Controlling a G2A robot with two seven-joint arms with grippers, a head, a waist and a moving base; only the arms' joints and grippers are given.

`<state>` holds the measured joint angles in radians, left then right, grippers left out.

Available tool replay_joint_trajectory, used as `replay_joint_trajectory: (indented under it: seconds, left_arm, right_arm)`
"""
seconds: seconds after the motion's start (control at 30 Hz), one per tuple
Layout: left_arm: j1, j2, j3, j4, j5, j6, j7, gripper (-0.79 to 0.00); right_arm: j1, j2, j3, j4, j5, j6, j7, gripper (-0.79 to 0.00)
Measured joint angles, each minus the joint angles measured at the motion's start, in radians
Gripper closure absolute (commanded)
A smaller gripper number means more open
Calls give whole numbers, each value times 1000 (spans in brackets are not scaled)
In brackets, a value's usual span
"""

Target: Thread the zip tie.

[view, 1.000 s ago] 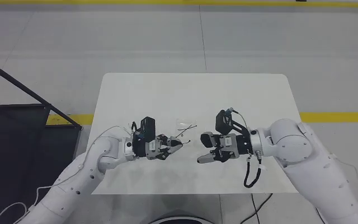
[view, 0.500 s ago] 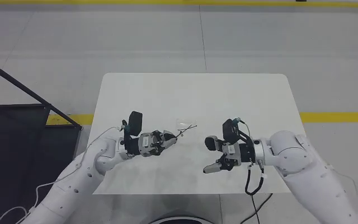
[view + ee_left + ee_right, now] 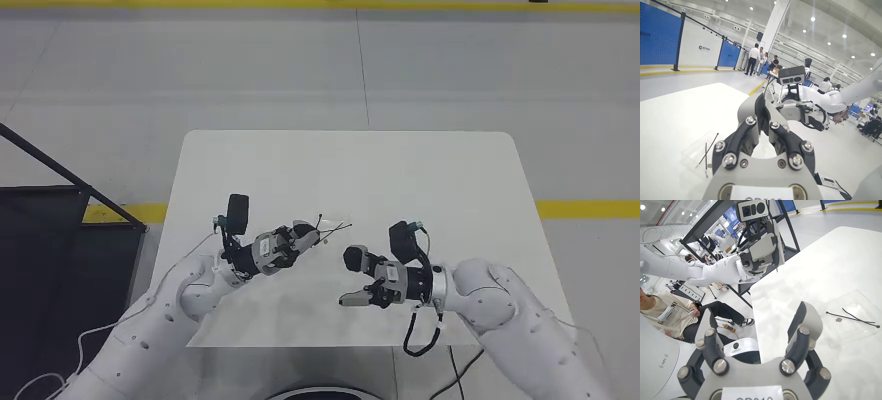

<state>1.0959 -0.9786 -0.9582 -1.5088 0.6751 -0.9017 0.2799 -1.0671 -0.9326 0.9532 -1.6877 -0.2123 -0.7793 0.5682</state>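
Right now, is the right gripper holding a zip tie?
No, the right gripper stands open with nothing between its fingers, while two zip ties lie crossed on the clear sheet.

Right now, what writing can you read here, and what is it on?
"NFC": on the white robot shell.
"JOYSON": on the white wall panel.
Word on the blue panel: cut off.
Label on the left end effector: cut off, unreadable.
Label on the right end effector: cut off, unreadable.

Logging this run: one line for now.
left gripper shut on zip tie | right gripper open | two spare ties on clear sheet
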Motion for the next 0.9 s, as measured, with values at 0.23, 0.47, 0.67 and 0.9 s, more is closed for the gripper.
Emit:
replay_joint_trajectory:
  seconds: [0.23, 0.47, 0.67, 0.9]
  left_arm:
    - [5, -1, -1, -6, -6, 9, -1, 0]
    - [23, -15, 1, -32, -42, 44, -20, 0]
    - [22, -23, 5, -18, -12, 12, -63, 0]
    - [20, -32, 8, -7, 10, -19, -103, 0]
  right_arm:
    - [-6, -2, -3, -9, -6, 12, -10, -539]
    - [-10, -31, -43, -17, -113, 109, -157, -437]
    - [-39, -32, 16, -24, -167, 124, -279, -459]
    - [-111, -12, 141, -96, -183, 133, -294, -360]
